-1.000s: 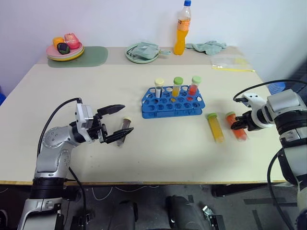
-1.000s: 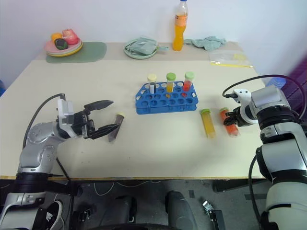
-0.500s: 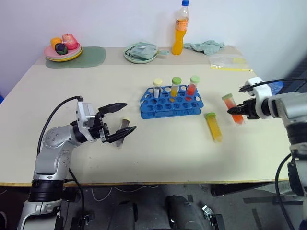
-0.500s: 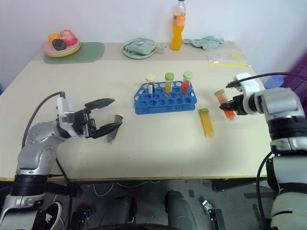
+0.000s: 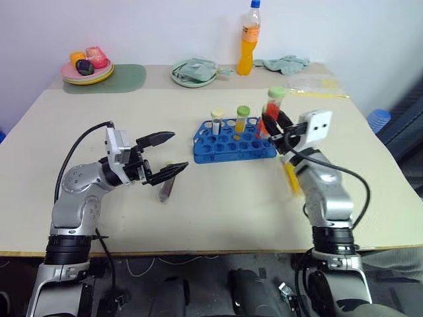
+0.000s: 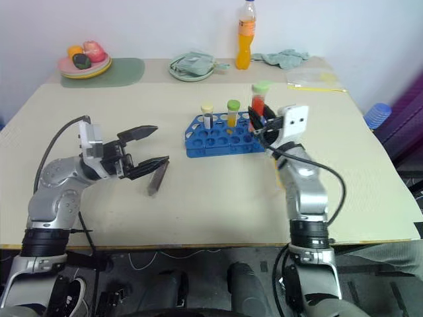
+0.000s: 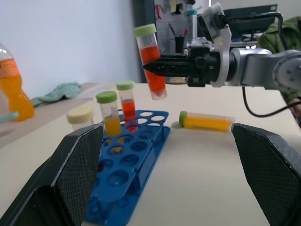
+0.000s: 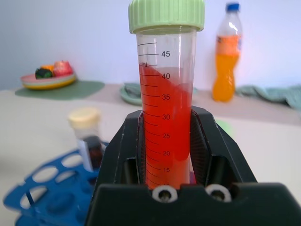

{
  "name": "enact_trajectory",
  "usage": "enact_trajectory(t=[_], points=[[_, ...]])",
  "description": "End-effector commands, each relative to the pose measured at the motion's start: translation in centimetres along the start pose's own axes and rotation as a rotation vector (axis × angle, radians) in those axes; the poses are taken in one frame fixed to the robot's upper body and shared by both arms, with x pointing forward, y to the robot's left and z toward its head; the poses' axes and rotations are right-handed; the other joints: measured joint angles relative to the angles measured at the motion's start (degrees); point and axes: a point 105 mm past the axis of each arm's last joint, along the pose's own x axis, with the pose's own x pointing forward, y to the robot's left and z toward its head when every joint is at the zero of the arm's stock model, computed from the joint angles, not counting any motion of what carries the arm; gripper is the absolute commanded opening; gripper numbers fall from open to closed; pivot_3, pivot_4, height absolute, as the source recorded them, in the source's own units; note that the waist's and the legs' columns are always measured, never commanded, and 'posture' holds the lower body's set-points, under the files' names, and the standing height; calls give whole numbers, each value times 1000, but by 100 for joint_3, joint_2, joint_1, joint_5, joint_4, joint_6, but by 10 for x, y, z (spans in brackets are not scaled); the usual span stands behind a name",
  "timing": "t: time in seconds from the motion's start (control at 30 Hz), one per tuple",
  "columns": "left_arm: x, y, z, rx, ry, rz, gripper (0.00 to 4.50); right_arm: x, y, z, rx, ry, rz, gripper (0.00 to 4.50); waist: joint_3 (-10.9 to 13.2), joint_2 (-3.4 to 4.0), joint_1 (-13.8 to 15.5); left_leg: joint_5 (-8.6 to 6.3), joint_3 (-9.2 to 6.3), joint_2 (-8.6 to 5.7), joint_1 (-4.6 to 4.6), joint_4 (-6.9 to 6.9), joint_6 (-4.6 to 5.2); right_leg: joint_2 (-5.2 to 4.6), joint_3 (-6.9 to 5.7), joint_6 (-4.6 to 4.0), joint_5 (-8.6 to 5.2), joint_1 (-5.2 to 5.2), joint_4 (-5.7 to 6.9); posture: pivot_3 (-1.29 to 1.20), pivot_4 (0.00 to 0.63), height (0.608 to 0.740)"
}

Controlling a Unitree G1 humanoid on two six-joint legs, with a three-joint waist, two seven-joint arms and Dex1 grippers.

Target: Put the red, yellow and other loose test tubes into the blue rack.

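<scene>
The right gripper [image 7: 157, 67] is clamped on the red tube [image 7: 151, 60], holding it upright by the lower half of its body, green cap on top, in the air above the right end of the blue rack [image 5: 234, 140]. The rack stands near the middle of the desk [image 5: 218, 205] with three capped tubes in its back row.

The yellow tube [image 7: 207, 120] lies flat just right of the rack. The dark tube [image 5: 166, 185] lies flat toward the left edge, just beneath the left gripper [image 5: 165, 154], whose fingers are spread wide and empty.

Handling: the tubes look light, rigid and smooth-walled, so likely to slip or roll. Grasp mid-body, below the cap; keep liquid-filled tubes upright when lowering into a hole.
</scene>
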Motion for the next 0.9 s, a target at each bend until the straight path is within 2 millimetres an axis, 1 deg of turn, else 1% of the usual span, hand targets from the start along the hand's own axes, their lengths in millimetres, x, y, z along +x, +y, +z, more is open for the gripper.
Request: enact_trajectory(t=[0.03, 0.1, 0.17, 0.23, 0.27, 0.3, 0.37, 0.5, 0.57, 0.7, 0.8, 0.9], points=[[0, 4, 11, 36, -15, -9, 4500, -3, -5, -5, 49, -51, -19, 797, -1, -2, 9, 0, 0, -1, 1, 0, 0, -2, 0, -3, -1, 4, -3, 0, 150, 740], [0, 5, 12, 43, -11, -10, 4500, -4, -9, -6, 21, -81, -38, 797, 0, -1, -7, 0, 0, -2, 2, 1, 0, -3, 1, -5, -2, 6, -4, 0, 150, 740], [-1, 6, 13, 46, -7, -8, 4500, -2, -14, -15, -23, -68, -55, 797, 0, 1, -34, 0, 0, -1, 3, 1, 0, -1, 0, -5, -2, 4, -1, 0, 150, 740], [-2, 6, 13, 47, -5, -7, 4500, -3, -15, -21, -25, -75, -45, 797, 0, 1, -45, 0, 0, 0, 5, -1, 0, 3, 0, -5, -2, 3, 1, 0, 150, 740], [-2, 5, 13, 46, -3, -6, 4500, -4, -20, -24, -5, -83, -82, 797, 1, 1, -55, 0, -1, 2, 7, -1, 0, 6, 0, -4, -2, 3, 2, 0, 150, 740], [-3, 5, 12, 46, -1, -5, 4500, -4, -24, -26, -28, -85, -102, 797, 1, 1, -61, 0, 0, 2, 9, -2, 0, 8, 1, -4, -2, 3, 3, 0, 150, 740], [-3, 4, 12, 46, 3, -3, 4500, -4, -26, -29, -23, -95, -112, 797, 2, 3, -63, 0, 0, 3, 11, -3, 1, 10, 0, -3, -1, 2, 6, 0, 150, 740], [-7, 7, 11, 50, 11, 7, 4500, -2, -22, -37, -47, -82, -94, 797, 2, 3, -60, 0, 0, 3, 10, -3, 0, 10, 1, -1, 0, 2, 6, 0, 150, 740], [-9, 7, 10, 49, 14, 9, 4500, -1, -21, -41, -29, -76, -99, 797, 2, 3, -58, 0, -1, 3, 11, -3, 0, 10, 0, -2, 0, 2, 6, 0, 150, 740], [-15, 8, 5, 46, 19, 11, 4500, 2, -15, -47, -63, -64, -73, 797, 2, 3, -57, 0, 0, 3, 10, -3, 0, 8, 1, -2, -1, 3, 6, 0, 150, 740], [-19, 9, 2, 46, 21, 13, 4500, 0, -14, -52, -78, -50, -70, 797, 2, 3, -57, 0, 0, 3, 10, -3, 0, 8, 1, -5, -2, 3, 6, 0, 150, 740], [-25, 9, -1, 45, 25, 14, 4500, -2, -15, -53, -72, -48, -74, 797, 2, 3, -56, 0, 0, 3, 10, -3, 0, 8, 1, -5, -2, 3, 6, 0, 150, 740]])
